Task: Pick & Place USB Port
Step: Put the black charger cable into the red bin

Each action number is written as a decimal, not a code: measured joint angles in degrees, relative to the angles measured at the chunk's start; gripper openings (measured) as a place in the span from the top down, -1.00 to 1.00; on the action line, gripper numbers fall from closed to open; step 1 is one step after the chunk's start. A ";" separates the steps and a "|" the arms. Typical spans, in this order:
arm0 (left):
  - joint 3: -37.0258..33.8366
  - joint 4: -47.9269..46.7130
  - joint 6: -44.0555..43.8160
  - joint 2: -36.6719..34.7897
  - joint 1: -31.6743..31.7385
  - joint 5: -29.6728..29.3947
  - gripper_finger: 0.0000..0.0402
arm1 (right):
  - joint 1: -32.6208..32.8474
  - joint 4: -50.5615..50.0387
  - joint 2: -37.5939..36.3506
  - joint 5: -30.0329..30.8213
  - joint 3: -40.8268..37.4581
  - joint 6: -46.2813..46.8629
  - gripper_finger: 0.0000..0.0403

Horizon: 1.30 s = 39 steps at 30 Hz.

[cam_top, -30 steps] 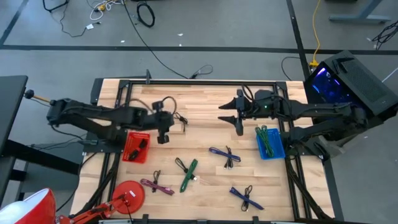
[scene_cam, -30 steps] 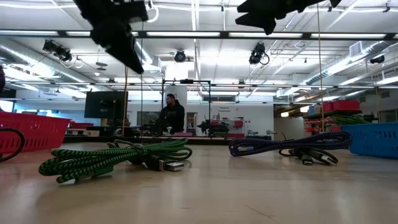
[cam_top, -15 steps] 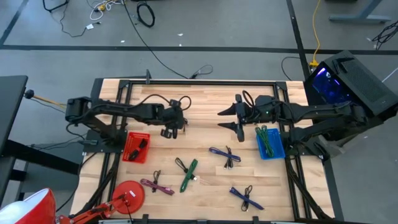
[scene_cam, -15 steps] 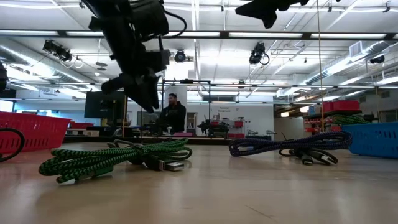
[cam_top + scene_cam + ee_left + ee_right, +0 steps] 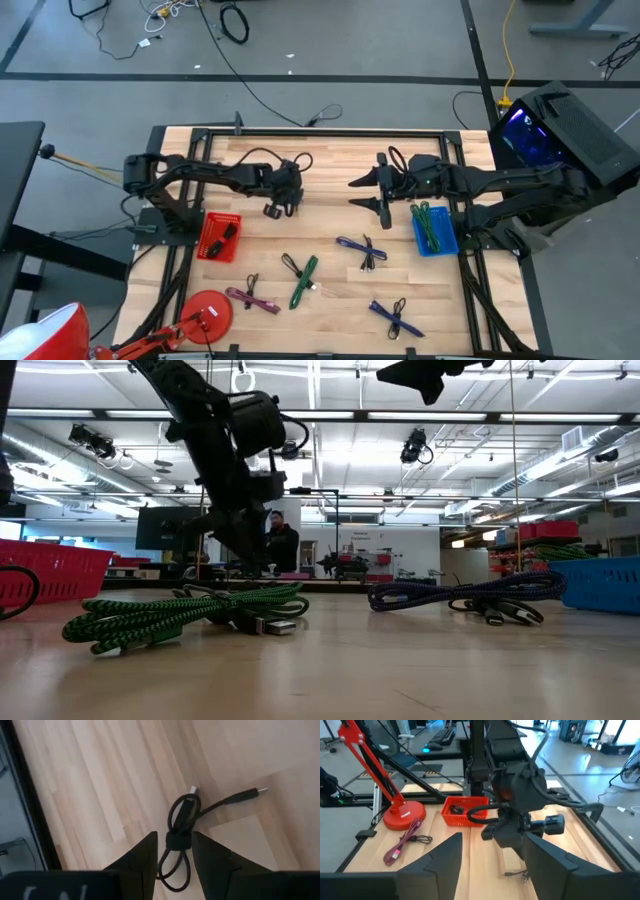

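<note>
A black USB cable (image 5: pixel 181 822), bundled with a band, lies flat on the wooden table in the far-left part. My left gripper (image 5: pixel 174 838) is open and points down at it, one finger on either side of the band, apart from it as far as I can tell. The high view shows this gripper (image 5: pixel 283 200) covering most of the cable; the low view shows it (image 5: pixel 243 555) low over the table. My right gripper (image 5: pixel 365 192) is open and empty, held high near the table's middle right (image 5: pixel 430 375).
A red basket (image 5: pixel 218 237) with a black cable sits at the left, and a blue basket (image 5: pixel 433 230) with a green cable at the right. Green (image 5: pixel 303 280), black (image 5: pixel 290 265), purple (image 5: pixel 362 250), pink (image 5: pixel 250 298) and blue (image 5: pixel 395 318) cables lie nearer. A red lamp base (image 5: pixel 205 312) stands near left.
My left gripper has moved from beside the red basket toward the table's right and far edge and has come down over the black cable, staying open. The right arm has shifted slightly toward the near edge.
</note>
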 joint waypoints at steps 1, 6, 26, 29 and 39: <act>0.00 -0.19 0.28 0.62 0.08 -0.01 0.37 | 0.00 -0.41 0.14 0.00 -0.01 0.02 -0.03; 0.00 0.02 0.47 2.85 0.69 0.32 0.37 | 0.00 0.17 1.15 0.00 -0.02 0.02 -0.03; 0.07 2.81 -0.98 7.16 3.74 3.23 0.37 | 0.20 1.25 2.47 -0.50 -0.02 0.08 -0.03; 0.26 3.15 -1.06 8.72 3.82 3.70 0.37 | 0.20 1.29 2.47 -0.50 -0.02 0.08 -0.03; 0.10 4.22 -11.42 8.48 4.15 1.90 0.91 | 0.20 1.26 2.47 -0.49 -0.02 0.04 -0.03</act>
